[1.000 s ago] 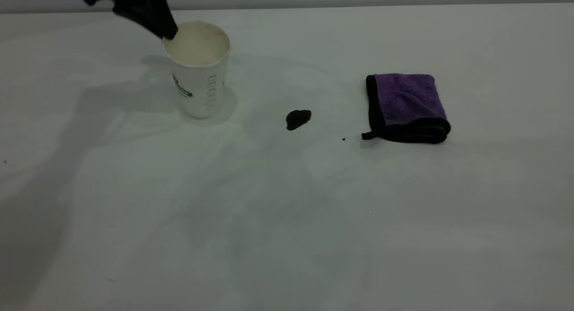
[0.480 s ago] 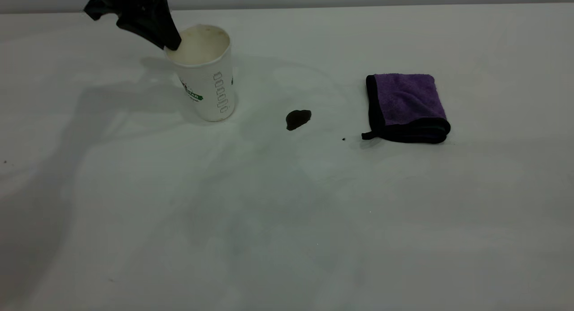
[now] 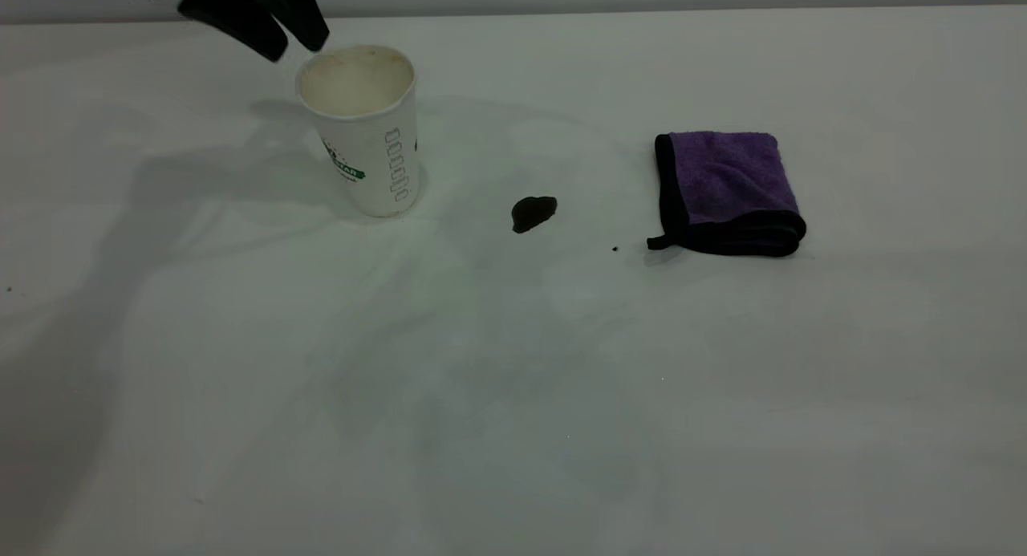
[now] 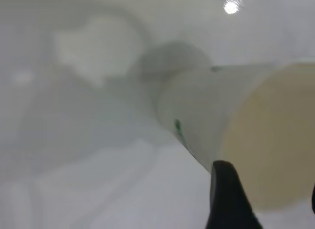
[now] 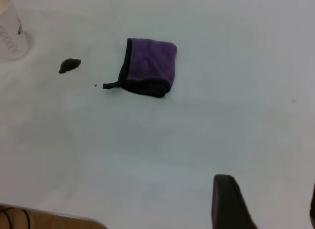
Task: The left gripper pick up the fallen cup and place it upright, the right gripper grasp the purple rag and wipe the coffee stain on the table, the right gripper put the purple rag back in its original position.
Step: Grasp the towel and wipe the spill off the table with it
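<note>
**Cup standing upright, left gripper hovering clear of the rim**

The cup (image 3: 363,131) is standing upright on the counter (image 3: 513,395), mouth up, cream interior showing, green logo facing the exterior camera. The left gripper (image 3: 293,44) is hanging just above and behind the cup's rim, at the counter's far left. Its jaws are parted and holding nothing; in the exterior view both dark fingertips (image 3: 270,46) are sitting off the rim, not touching it. The left wrist view is looking down along the cup (image 4: 221,140), with one finger (image 4: 227,199) showing beside the mouth and a second at the frame edge.

The stain (image 3: 533,213) is lying on the counter between cup and rag, apart from both. A tiny dark speck (image 3: 615,249) is sitting near the rag's loop tab. The rag (image 3: 726,191) is lying folded flat, well to the right of the cup, black edging toward the stain.

The right gripper (image 5: 263,202) is showing only in its own wrist view, high over the counter and well away from the rag (image 5: 147,66). Its jaws are standing wide apart and empty.
</note>
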Available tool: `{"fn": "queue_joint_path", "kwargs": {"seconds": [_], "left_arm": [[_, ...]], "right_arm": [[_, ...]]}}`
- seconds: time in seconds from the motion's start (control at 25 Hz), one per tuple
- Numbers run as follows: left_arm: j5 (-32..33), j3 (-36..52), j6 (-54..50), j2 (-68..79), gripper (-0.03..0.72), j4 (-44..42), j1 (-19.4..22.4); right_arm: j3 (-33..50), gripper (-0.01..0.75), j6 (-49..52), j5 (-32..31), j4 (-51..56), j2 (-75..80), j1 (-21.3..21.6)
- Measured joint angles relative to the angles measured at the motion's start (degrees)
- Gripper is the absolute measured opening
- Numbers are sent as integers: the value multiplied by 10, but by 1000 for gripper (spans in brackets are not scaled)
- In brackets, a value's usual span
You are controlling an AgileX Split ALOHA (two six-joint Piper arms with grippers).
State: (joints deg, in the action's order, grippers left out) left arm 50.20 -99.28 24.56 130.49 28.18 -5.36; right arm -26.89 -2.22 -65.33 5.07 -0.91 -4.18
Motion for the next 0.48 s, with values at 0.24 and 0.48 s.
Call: {"fn": "queue_joint_path", "kwargs": {"seconds": [0.24,0.48], "left_arm": [[50,0,-8,-123,482,-3,0],[148,0,-52,-293,482,-34,-1]], "right_arm": [[0,426,0,0,0,0,0],[0,426,0,0,0,0,0]]}}
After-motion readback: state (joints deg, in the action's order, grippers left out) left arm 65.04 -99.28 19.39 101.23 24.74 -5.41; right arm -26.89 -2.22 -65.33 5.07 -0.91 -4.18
